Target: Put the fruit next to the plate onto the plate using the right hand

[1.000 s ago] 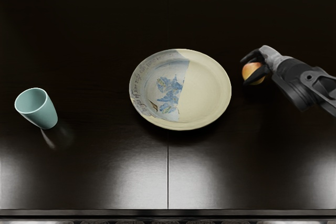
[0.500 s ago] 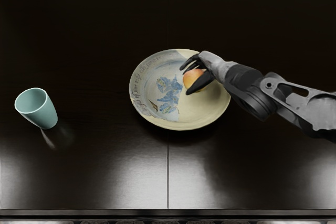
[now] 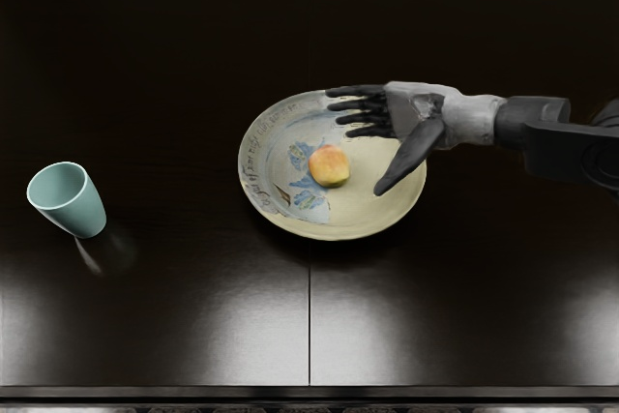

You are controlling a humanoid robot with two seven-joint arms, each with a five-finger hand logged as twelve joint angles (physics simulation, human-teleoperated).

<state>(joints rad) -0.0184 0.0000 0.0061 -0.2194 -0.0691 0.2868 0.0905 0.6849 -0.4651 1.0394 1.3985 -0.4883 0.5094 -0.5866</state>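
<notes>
With the small round orange-yellow fruit lying in the middle of the cream-and-blue ceramic plate and my right hand spread wide, empty, just beside it, I'd lift straight up so no finger nudges it.

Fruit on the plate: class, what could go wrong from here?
1. The fruit lies loose near the middle of the plate. Being round, it might roll toward the rim.
2. The right hand is open above the plate, with its thumb close beside the fruit. A careless retreat could knock the fruit or nudge the plate.
</notes>
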